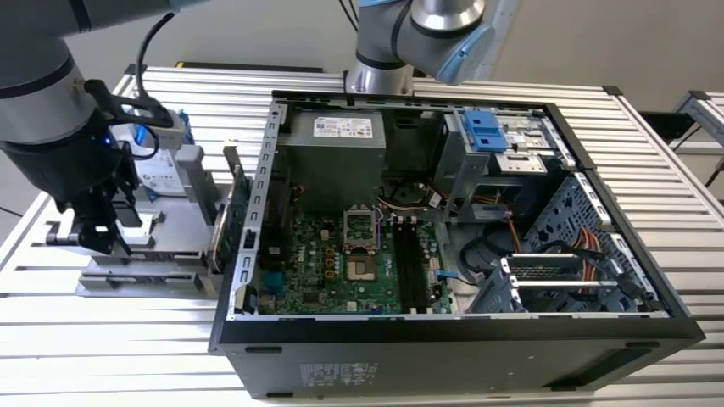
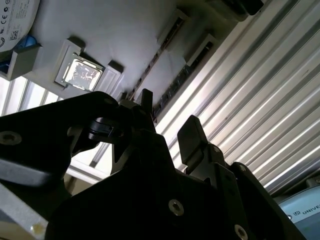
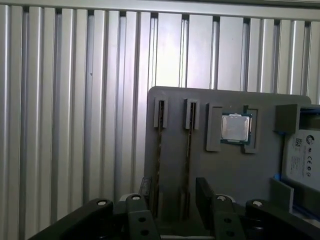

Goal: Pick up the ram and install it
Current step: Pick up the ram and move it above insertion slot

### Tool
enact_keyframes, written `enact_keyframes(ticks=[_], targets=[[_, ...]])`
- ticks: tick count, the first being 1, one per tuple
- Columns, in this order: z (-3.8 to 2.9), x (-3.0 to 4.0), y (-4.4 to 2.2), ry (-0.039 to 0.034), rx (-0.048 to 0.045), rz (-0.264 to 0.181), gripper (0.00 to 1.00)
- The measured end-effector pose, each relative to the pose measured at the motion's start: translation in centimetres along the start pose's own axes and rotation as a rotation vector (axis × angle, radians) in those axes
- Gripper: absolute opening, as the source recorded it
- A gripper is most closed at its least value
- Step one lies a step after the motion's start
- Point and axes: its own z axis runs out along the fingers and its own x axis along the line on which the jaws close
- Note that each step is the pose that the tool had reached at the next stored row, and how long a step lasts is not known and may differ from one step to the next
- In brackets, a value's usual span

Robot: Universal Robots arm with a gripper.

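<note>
In the first wrist view, the gripper (image 3: 175, 196) is seen poised above the gray holder (image 3: 225, 175), with its jaws spread wide and nothing held between them. Two candidates for the ram are stood on edge in parallel slots of that holder. One ram stick (image 3: 189, 150) and a second ram stick (image 3: 159, 150) lie just beside each other. A processor (image 3: 235, 127) is seated next to them and a hard drive (image 3: 306, 160) sits beyond it. Both sticks are lined up roughly under the gap, and which one is aimed at cannot be told. In the exterior view, the holder is set at the exterior view's left of the open computer case (image 1: 453, 360), and the gripper (image 1: 97, 242) hangs over it.

With the slots so close, both sticks could be caught together, or a finger could be driven onto a stick's top edge or a slot wall. A stick gripped off-centre could be tilted and bound in its slot, so that the holder is dragged up with it. The upright green card (image 1: 232, 203), stood between holder and case, could be clipped during a carry.

The work is laid out on a ribbed aluminium table (image 1: 114, 365), and a dropped stick could be lost in its grooves. A plain pale wall is seen on the far side.
</note>
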Motion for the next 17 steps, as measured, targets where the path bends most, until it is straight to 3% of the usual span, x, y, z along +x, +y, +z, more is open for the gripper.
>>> enact_keyframes(ticks=[17], targets=[[1.3,0.02,-0.05,0.0,-0.0001,0.001,1.0]])
